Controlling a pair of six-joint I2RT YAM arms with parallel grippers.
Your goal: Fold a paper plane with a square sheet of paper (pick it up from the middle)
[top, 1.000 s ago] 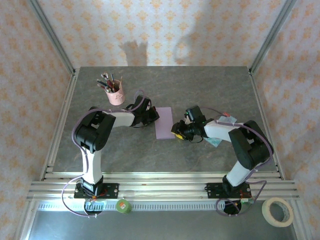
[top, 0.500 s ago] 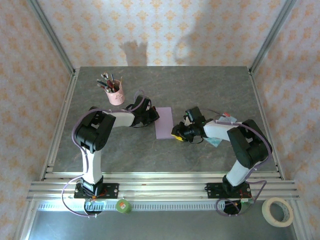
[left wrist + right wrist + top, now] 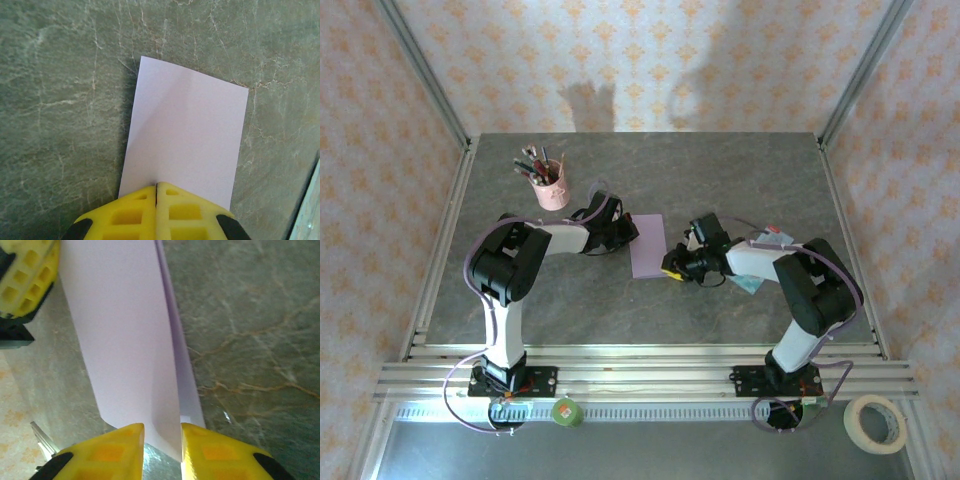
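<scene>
The square sheet of paper (image 3: 648, 245), pale lilac, lies on the table as a narrow rectangle with two layers. My left gripper (image 3: 626, 232) is shut, its tips (image 3: 156, 186) resting on the paper's (image 3: 187, 130) left edge. My right gripper (image 3: 672, 268) is at the paper's near right corner. In the right wrist view its jaws (image 3: 162, 427) stand a little apart. The lifted upper layer of the paper (image 3: 120, 340) curls up between them, with the lower layer flat beside it. The left gripper's yellow fingers (image 3: 27, 275) show at the paper's far edge.
A pink pen cup (image 3: 552, 188) stands at the back left of the grey table (image 3: 720, 170). A teal-and-white packet (image 3: 750, 283) lies under the right arm. A tape roll (image 3: 876, 422) and a green object (image 3: 565, 411) sit off the table's front rail.
My right gripper has slid slightly left onto the paper's corner and its jaws have narrowed. The left gripper has not moved.
</scene>
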